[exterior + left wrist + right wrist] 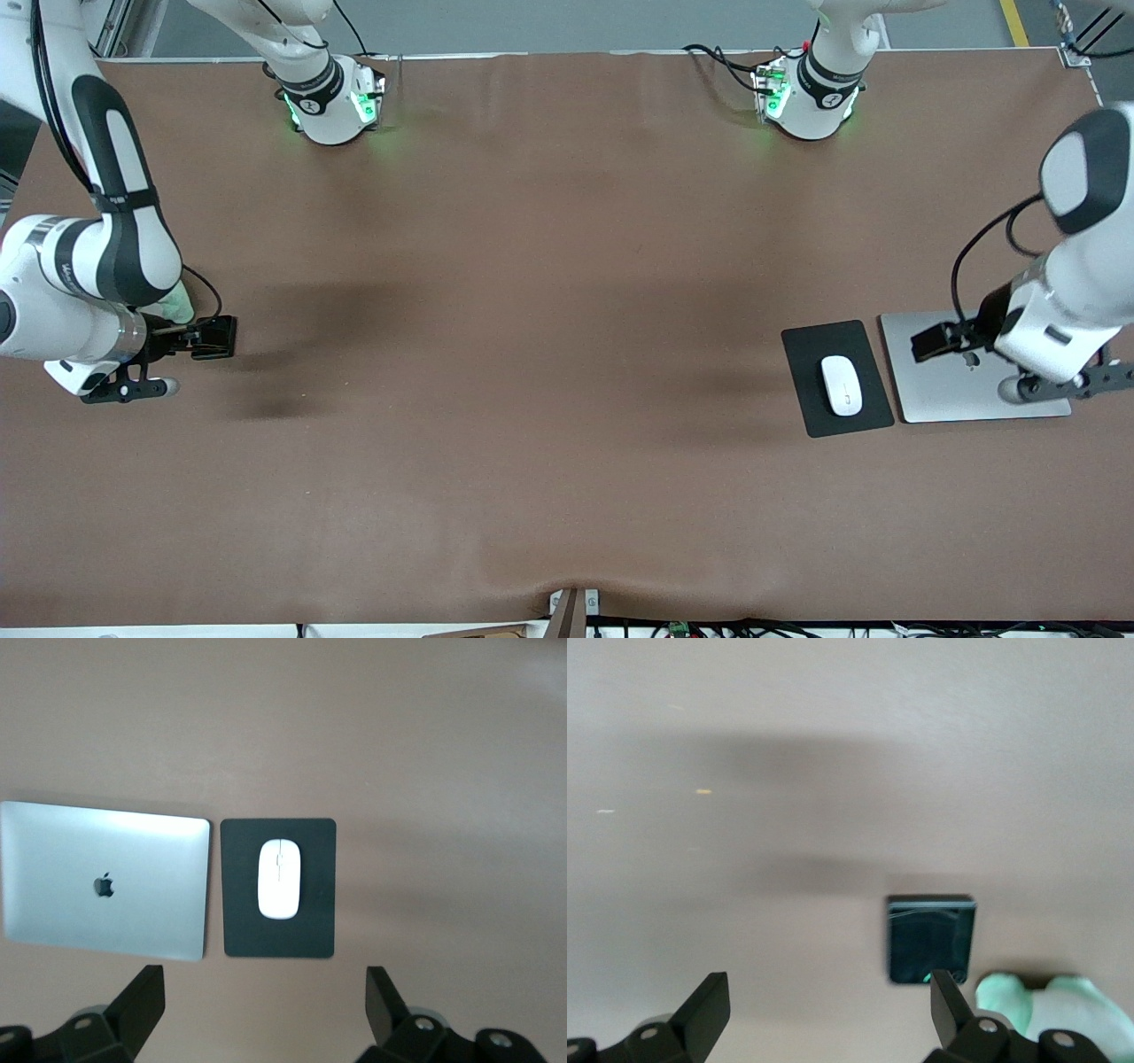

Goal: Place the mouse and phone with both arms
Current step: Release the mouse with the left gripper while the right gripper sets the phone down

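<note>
Front view: mouse (pixel 841 385) sits in the lower-middle band of the frame, toward the left arm's end of the brown worktop (pixel 532 354). It lies flat on a black mat (pixel 811 394), roughly centred. A closed silver laptop (pixel 952 399) lies just beside the mat, closer to the frame edge.

The left gripper (pixel 264 1005) hangs over the laptop and mat area. Its fingers (pixel 142 1001) are spread wide and hold nothing.

The right gripper (pixel 828 1005) is at mid-height of the front view, at the right arm's end, over the phone. Its fingers (pixel 950 997) are also spread wide and hold nothing.

The phone (pixel 930 937) shows in the front view and in the right wrist view, in the lower half of the frame. It lies flat on the worktop, just beside a pale green thing (pixel 1050 1005), and one fingertip overlaps its edge in that view. They do not touch.
</note>
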`<state>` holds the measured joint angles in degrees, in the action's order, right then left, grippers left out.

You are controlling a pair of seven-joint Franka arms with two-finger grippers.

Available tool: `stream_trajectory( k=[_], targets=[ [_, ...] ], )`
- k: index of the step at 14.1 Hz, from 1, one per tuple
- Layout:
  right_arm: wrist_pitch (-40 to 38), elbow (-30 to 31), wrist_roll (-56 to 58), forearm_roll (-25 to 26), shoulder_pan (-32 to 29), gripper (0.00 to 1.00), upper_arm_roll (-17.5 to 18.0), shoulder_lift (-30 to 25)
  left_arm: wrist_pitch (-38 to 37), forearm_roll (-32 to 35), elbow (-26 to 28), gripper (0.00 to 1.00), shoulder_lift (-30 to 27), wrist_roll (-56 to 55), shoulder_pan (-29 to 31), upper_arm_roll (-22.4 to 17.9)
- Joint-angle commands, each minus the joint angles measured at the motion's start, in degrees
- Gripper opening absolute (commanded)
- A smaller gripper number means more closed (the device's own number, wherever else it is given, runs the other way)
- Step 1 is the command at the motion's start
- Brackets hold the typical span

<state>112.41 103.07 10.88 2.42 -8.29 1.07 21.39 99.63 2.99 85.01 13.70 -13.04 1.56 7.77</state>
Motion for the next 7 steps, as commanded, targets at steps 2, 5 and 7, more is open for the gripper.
stream_trajectory(
  k=[2, 5, 7],
  targets=[
    [-10.5, -2.3, -5.3, 0.0, 2.6, 1.00, 0.1, -6.9, -6.4, 0.0, 1.9, 1.00, -8.0, 1.3, 0.5, 1.6],
    [-13.5, -3.2, -5.1, -4.1, 2.1, 1.00, -0.2, -13.4, -9.7, -0.1, 2.0, 1.00, -11.2, 1.3, 0.6, 3.0],
    [-18.4, -6.5, -5.3, -5.1, 2.2, 1.00, -0.4, -15.8, -11.0, -0.1, 2.1, 1.00, -12.7, 1.3, 0.6, 3.2]
  ],
)
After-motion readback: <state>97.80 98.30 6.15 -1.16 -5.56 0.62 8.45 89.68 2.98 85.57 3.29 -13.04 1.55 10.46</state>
